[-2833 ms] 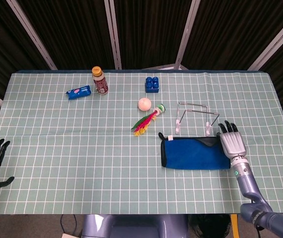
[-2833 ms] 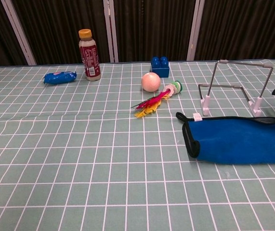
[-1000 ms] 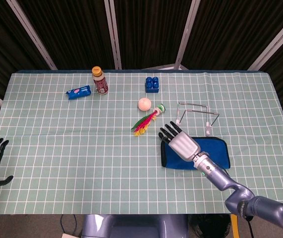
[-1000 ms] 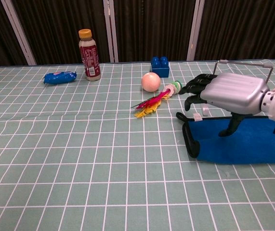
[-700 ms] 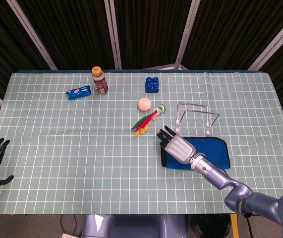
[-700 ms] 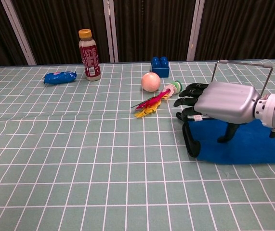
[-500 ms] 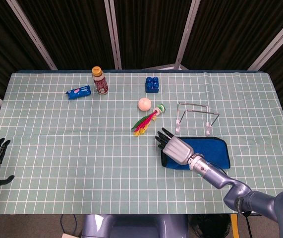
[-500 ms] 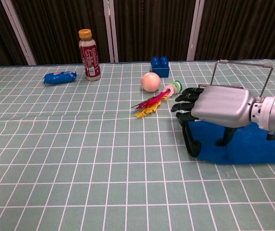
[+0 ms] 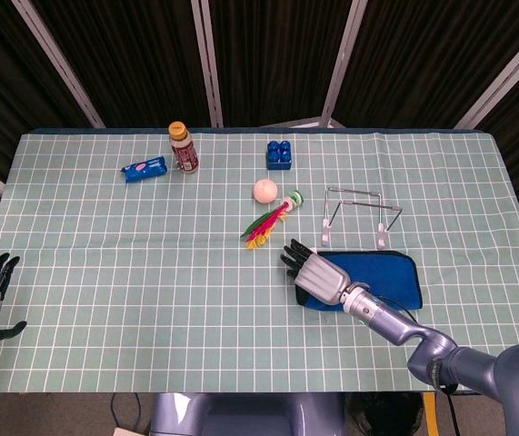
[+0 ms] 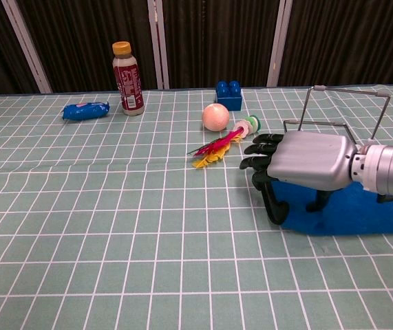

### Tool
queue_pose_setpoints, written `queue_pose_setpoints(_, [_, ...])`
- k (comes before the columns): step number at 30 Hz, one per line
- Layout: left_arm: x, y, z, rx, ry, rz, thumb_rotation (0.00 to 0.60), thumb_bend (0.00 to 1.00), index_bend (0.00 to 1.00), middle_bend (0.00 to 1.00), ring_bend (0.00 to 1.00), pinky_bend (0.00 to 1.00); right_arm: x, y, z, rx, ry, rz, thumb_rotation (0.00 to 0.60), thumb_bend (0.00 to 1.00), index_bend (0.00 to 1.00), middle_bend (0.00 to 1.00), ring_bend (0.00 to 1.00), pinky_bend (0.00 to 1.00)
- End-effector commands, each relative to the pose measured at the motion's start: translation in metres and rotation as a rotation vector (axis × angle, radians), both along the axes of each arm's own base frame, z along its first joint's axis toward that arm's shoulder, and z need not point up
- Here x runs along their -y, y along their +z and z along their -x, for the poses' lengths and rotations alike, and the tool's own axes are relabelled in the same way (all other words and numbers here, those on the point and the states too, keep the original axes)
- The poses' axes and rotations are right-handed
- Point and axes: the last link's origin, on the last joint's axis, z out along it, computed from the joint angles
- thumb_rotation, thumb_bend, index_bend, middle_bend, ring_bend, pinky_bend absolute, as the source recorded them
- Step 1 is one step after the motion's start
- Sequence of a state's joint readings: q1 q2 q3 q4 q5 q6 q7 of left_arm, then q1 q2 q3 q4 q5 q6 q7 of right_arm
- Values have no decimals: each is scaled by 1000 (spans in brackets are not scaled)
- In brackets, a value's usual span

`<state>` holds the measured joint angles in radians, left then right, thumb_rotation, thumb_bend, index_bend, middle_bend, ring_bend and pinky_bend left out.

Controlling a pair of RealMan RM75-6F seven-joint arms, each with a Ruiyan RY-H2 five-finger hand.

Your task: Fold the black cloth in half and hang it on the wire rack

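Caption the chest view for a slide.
Right hand reaches over the left end of the cloth, fingers spread, in front of the wire rack.

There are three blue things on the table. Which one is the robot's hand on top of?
The blue cloth. The right hand is over its left end; the blue packet and blue block sit far back, untouched.

the right hand had a smooth, satin silver metal-look shell and matt black fingers. the cloth looked soft and matt, blue with a black edge. the wire rack was thin bare metal wire on pale plastic feet. the tablecloth was a matt, slightly creased fabric with a printed grid. the bottle was glossy plastic, the ball smooth and matt, the blue block shiny plastic, and the blue packet a glossy wrapper.
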<state>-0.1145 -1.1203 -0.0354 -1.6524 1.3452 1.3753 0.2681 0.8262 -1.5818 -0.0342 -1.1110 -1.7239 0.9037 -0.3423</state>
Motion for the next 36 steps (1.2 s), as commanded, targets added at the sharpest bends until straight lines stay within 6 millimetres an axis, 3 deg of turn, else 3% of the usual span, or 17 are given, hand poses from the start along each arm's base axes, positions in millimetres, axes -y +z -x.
queue_pose_setpoints(1, [0,0,0,0,0,-1,600,0,0,0,0,0,-1,-1,-2,4,4,-2,600,0,312,83,0,0])
queue_pose_setpoints(16, [-1,-1,1,-2,5,4,600,0,0,0,0,0,-2,-9,2,-6,-10,-12,600,0,314,83,0,0])
queue_pose_setpoints(36, [-1,-3,1,-6,6,11,600,0,0,0,0,0,-2,-8,15,-17,-13,-5,600,24,388,89,0,0])
